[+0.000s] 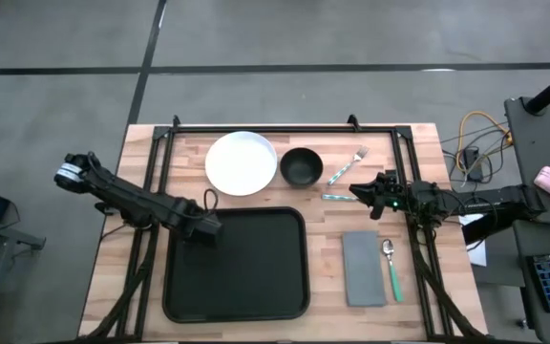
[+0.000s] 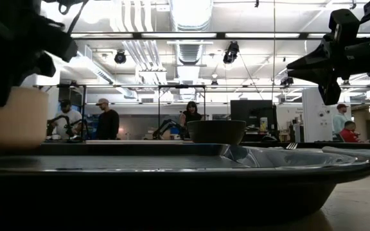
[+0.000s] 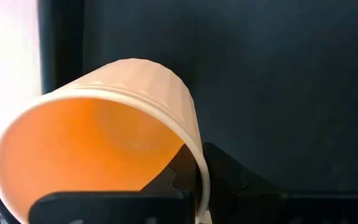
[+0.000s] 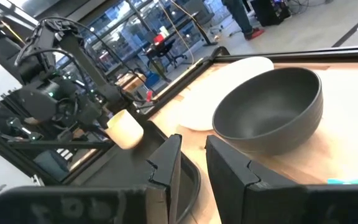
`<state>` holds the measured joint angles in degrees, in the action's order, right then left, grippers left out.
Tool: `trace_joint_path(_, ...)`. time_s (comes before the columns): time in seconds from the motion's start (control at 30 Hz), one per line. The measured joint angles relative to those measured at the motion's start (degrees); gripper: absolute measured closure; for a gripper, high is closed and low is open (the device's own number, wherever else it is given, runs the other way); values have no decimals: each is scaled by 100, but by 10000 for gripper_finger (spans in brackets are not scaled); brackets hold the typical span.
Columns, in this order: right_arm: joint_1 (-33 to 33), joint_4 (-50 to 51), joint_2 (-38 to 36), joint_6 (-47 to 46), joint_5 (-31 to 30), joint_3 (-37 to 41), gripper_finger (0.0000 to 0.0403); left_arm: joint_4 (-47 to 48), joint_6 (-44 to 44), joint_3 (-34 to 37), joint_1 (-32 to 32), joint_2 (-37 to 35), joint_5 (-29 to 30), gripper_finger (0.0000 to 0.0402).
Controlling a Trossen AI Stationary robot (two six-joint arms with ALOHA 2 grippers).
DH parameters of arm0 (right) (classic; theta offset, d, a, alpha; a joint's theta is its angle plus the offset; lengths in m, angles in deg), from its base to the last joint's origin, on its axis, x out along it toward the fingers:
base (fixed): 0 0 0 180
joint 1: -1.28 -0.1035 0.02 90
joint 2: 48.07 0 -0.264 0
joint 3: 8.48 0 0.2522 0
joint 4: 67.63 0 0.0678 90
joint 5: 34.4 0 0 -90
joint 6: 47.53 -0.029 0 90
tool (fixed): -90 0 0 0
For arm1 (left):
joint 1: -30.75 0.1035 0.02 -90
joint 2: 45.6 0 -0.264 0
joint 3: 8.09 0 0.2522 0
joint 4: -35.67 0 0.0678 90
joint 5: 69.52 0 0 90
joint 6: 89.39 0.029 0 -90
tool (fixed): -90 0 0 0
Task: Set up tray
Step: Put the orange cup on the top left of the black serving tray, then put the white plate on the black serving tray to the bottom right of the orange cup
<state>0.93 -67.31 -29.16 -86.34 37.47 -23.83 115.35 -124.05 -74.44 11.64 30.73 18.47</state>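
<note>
My left gripper (image 1: 208,229) hovers over the far-left corner of the black tray (image 1: 246,268) and is shut on a tan paper cup (image 3: 104,118), which also shows in the low view (image 2: 10,119) and the right wrist view (image 4: 125,129). My right gripper (image 1: 354,191) is nearly shut and raised above the table (image 2: 295,64), holding nothing. It hangs beside the black bowl (image 4: 272,109), over a teal-handled knife (image 1: 337,197). The white plate (image 1: 242,162) and the bowl (image 1: 302,166) stand on the table beyond the tray. My left gripper holds the cup by its rim (image 3: 197,152), one finger inside the mouth and one outside against the wall. The fingers come at it from above. The cup stands about upright over the tray's far-left corner; whether its base touches the tray I cannot tell.
A fork (image 1: 349,164) lies right of the bowl. A grey napkin (image 1: 364,268) lies right of the tray with a teal-handled spoon (image 1: 391,268) beside it. A black frame (image 1: 285,126) runs along the table's far edge. People stand in the room beyond.
</note>
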Motion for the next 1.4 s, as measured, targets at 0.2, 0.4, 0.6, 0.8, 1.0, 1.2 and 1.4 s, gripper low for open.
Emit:
trace_joint_path(0.2,-1,-1,-1,0,-1,0,335,-63,-1,194,0,7,-23,401)
trace_joint_path(0.4,-1,-1,-1,0,-2,0,335,-269,9,314,0,9,-30,401)
trace_joint_path(0.6,-1,-1,-1,0,-2,0,335,-265,14,312,0,9,-87,396)
trace_joint_path(0.8,-1,-1,-1,-7,-2,0,335,-250,7,312,0,9,-154,347)
trace_joint_path(1.0,-1,-1,-1,-20,-2,0,335,-249,6,312,0,9,-156,261)
trace_joint_path(1.2,0,-1,-1,-22,-2,0,335,-112,15,180,0,-37,-528,190)
trace_joint_path(1.4,-1,-2,-1,-20,-2,0,335,339,238,-348,2,-74,-500,177)
